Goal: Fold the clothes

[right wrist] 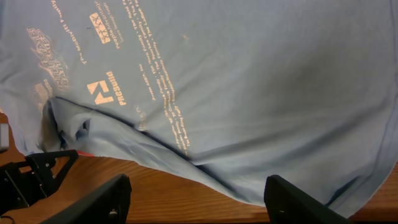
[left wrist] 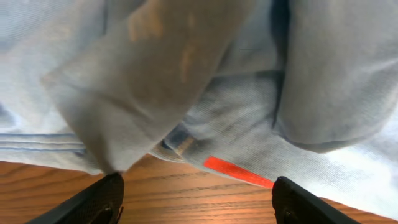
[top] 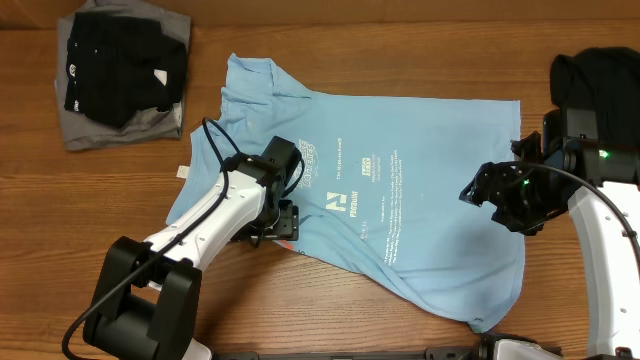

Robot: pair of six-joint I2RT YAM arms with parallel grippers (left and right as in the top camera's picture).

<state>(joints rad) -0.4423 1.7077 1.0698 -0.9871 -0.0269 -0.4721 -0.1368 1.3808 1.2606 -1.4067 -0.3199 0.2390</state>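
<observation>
- Light-blue T-shirt (top: 400, 190): spread at table centre, long axis from 10 to 4 o'clock, with its 7 o'clock edge bunched.
- Left gripper (top: 277, 222): fingers spread over that bunch, hiding it from your overhead view.
- Right gripper (top: 492, 196): fingers spread, at the 3 o'clock edge.
- Black-on-grey pile (top: 120, 70): at 10 o'clock.
- Dark garment (top: 600, 70): at 2 o'clock, cut off.

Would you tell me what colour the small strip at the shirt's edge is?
Bright orange-red; the strip shows best in the left wrist view.
</observation>
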